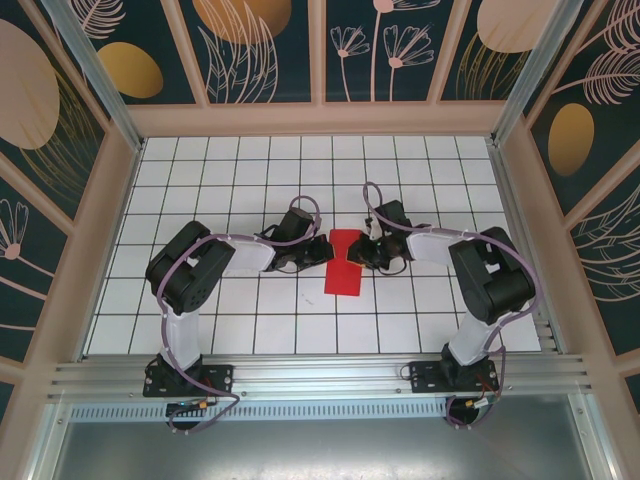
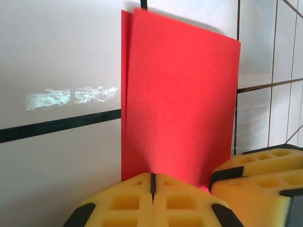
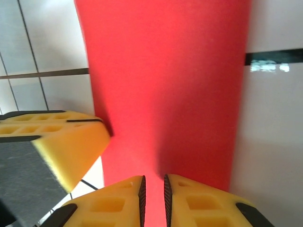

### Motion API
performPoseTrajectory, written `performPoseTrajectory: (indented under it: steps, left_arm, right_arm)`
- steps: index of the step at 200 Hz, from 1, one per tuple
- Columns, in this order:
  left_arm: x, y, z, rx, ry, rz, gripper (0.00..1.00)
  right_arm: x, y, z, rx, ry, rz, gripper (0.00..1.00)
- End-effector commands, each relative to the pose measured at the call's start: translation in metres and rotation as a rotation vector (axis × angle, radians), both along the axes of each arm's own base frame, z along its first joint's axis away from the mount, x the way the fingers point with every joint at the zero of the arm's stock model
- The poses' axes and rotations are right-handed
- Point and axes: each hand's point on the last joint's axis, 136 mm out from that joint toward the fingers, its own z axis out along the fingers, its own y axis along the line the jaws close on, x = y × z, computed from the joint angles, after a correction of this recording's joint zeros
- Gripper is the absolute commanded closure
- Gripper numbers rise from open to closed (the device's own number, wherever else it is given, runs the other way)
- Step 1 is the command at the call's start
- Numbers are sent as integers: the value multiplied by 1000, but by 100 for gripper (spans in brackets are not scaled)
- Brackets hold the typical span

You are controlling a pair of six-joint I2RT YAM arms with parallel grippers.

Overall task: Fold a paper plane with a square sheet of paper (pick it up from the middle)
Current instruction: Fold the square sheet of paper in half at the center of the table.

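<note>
White tiled bench [image 1: 200,180] with black grid lines lay inside floral wall panels [image 1: 250,40]. The paper [image 1: 343,262] sat at its centre, folded to a tall red rectangle running twelve to six. Left fingers [image 2: 123,201] were clenched tight at the paper's nine o'clock edge; whether a layer was caught in the seam could not be told. Right fingers [image 3: 199,201] stood at the three o'clock edge, a thin slit apart with red showing through it. They were not pinching the sheet.

Trouble looked most likely in the fold itself. From the left wrist, a second layer peeked out along the paper's nine o'clock side, so the halves seemed not quite square. Pressing a crease there would probably fix the error, and every later fold would inherit it. Both sets of fingers stood just beside each other, so a small drift inward could knock them together or buckle the sheet between them. An outward tug from both sides might tear thin paper, and a one-sided push could skate it across the glossy tile.
</note>
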Motion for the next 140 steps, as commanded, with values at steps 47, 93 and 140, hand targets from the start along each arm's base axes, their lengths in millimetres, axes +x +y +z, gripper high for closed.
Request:
performPoseTrajectory:
  steps: [47,93,140]
  left_arm:
    - [-15,12,-38,98,76,-7,96]
    - [-15,12,-37,97,77,-7,96]
    - [-15,11,-36,93,75,-11,97]
  right_arm:
    - [-14,-23,-37,-94,69,-32,78]
    - [-6,-6,5,23,-7,-9,76]
    - [-11,5,48,141,-72,26,76]
